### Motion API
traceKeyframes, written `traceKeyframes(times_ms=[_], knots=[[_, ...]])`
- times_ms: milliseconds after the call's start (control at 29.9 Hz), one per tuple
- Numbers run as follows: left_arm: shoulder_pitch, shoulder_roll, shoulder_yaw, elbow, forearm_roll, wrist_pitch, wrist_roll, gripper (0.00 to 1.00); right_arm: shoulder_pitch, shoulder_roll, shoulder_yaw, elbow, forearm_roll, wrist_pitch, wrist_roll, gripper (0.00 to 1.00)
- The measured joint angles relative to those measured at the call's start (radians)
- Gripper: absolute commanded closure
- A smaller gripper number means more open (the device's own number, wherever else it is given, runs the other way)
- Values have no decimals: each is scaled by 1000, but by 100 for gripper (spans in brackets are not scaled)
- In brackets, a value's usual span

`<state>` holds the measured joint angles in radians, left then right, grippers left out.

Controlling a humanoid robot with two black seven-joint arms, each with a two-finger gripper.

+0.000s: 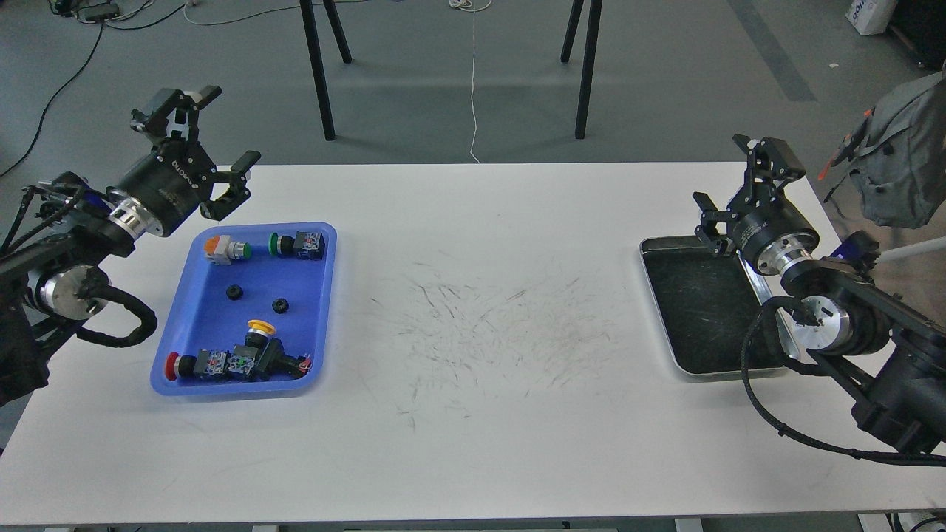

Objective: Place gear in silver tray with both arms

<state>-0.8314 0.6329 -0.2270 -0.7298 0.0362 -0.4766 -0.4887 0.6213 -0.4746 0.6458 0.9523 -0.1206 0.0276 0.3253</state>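
- While both arms hang above the white table [473, 414], each gripper's jaws are spread wide and hold nothing.
- Left gripper [219, 127] hovers over the blue tray's [188, 355] far-left corner.
- Two small black gears [235, 292] lie inside it.
- Right gripper [739, 171] sits at the silver tray's [658, 310] far rim.

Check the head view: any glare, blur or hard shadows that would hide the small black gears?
Head view: even, soft light, sharp throughout. Both gears read clearly against the blue tray. The silver tray shines only along its rim; its dark scratched bottom would give a black gear poor contrast. No clear shadows under the left gripper or right gripper.
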Motion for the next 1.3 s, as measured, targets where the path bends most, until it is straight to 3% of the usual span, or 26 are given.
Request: traceKeyframes(times_ms=[234,635,735,836,1070,1303], knots=[[4,72,71,-91,62,23,0,0,-1,0,1,1,1,0,0,2],[15,94,-44,-101,77,0,0,0,-5,-1,0,-1,1,0,16,2],[20,77,-38,-116,85,35,0,0,-5,-2,-1,-2,1,1,17,2],[40,79,-13,-146,98,75,0,0,-5,-2,-1,-3,1,2,18,2],[41,213,87,-296,134,104,0,0,-12,0,0,-4,1,2,19,2],[39,301,185,-371,216,45,0,0,-14,1,-8,1,1,5,23,2]])
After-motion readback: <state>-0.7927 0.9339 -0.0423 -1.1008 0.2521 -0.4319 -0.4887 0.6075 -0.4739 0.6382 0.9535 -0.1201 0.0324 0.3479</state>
